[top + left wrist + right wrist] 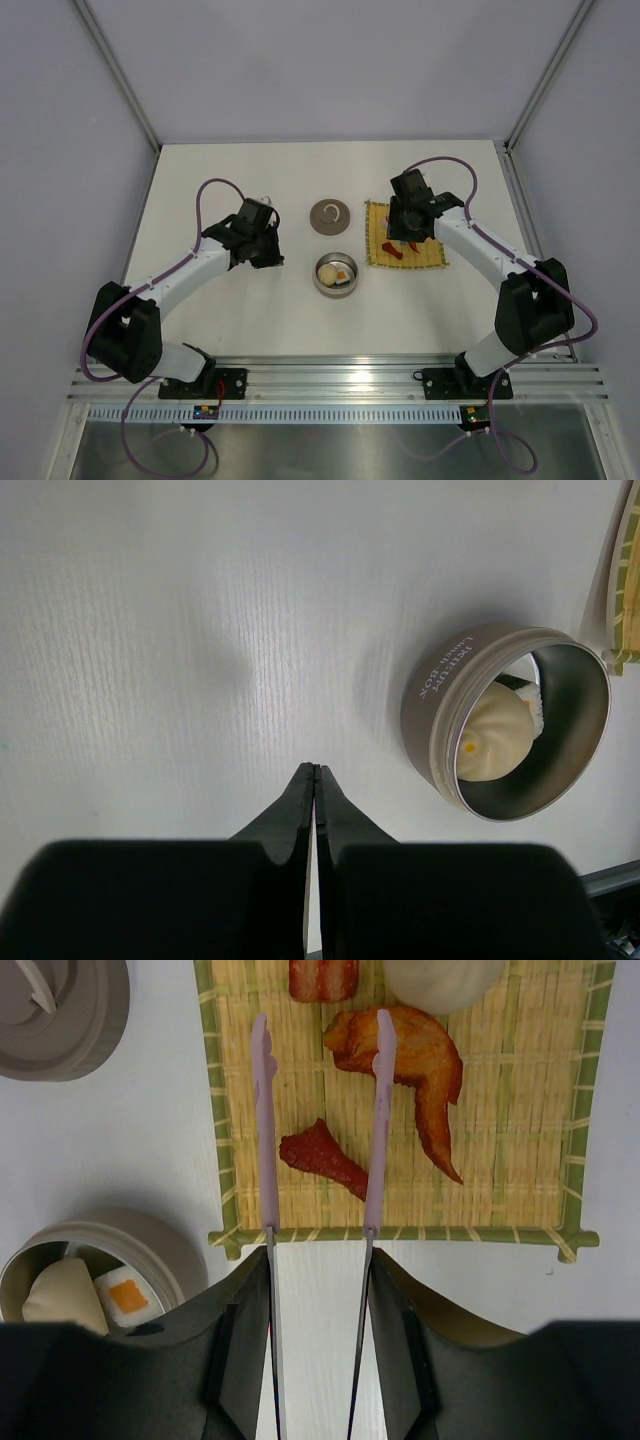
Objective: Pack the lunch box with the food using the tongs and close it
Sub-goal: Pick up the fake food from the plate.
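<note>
The tin (335,275) sits mid-table, holding a bun (495,730) and a sushi piece (125,1295). The tongs (266,1130), held by the right gripper (318,1270), gape over the mat (500,1160), a red piece (320,1155) between their arms, ungripped. The left gripper (316,780) is closed, empty

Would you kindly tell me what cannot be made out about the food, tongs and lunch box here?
- Top external: the right end effector covers much of the food on the mat; pieces too small to name.
- Right wrist: the joined end of the tongs is cut off by the bottom edge; the lid and pale bun by the top edge.
- Left wrist: the lunch box wall hides part of its contents.
</note>
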Robot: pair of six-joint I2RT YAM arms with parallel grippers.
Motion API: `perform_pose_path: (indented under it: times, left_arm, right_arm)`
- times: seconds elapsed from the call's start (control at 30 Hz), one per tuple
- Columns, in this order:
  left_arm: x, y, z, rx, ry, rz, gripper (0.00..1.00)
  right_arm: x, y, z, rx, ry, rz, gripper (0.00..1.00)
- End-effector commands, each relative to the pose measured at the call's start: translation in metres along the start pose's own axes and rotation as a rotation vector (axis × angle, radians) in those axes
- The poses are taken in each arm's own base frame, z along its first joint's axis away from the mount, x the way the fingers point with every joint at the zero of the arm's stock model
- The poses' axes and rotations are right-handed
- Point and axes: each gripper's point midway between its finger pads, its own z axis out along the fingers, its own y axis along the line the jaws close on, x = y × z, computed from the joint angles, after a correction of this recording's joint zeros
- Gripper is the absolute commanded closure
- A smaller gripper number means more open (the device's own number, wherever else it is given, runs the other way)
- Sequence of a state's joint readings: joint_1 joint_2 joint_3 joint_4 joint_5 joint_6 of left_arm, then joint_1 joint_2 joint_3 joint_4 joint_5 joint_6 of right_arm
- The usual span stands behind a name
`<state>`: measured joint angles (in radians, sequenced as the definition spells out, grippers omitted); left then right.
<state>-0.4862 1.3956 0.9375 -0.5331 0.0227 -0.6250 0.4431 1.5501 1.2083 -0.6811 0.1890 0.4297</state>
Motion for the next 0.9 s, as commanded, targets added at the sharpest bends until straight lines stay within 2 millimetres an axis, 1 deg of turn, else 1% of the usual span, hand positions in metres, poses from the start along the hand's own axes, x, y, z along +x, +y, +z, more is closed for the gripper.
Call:
perform_pose_path:
  times: [0.0, 0.17, 0.33, 0.5, 0.73, 0.87]
  left_arm:
    - [-0.005, -0.002, -0.005, 0.013, -0.027, 0.015, 1.00]
    - [-0.007, -0.001, -0.003, 0.006, -0.024, 0.013, 1.00]
    - [-0.007, -0.001, -0.002, -0.002, -0.022, 0.014, 1.00]
    - [-0.008, 0.000, -0.002, -0.006, -0.020, 0.012, 1.00]
    - [-0.007, 0.000, -0.002, -0.010, -0.019, 0.012, 1.00]
    - [-0.007, 0.000, -0.003, -0.011, -0.019, 0.011, 1.00]
  right_arm:
    - [-0.033, 0.010, 0.002, -0.051, -0.073, -0.001, 0.52]
    - [-0.041, 0.011, 0.012, -0.046, -0.069, -0.010, 0.53]
    - [-0.049, 0.009, 0.019, -0.041, -0.076, -0.009, 0.54]
    - [-0.051, 0.009, 0.028, -0.035, -0.064, -0.015, 0.54]
    - [-0.045, 0.005, 0.041, -0.025, -0.039, -0.015, 0.54]
    - [-0.042, 0.004, 0.045, -0.030, -0.028, -0.010, 0.54]
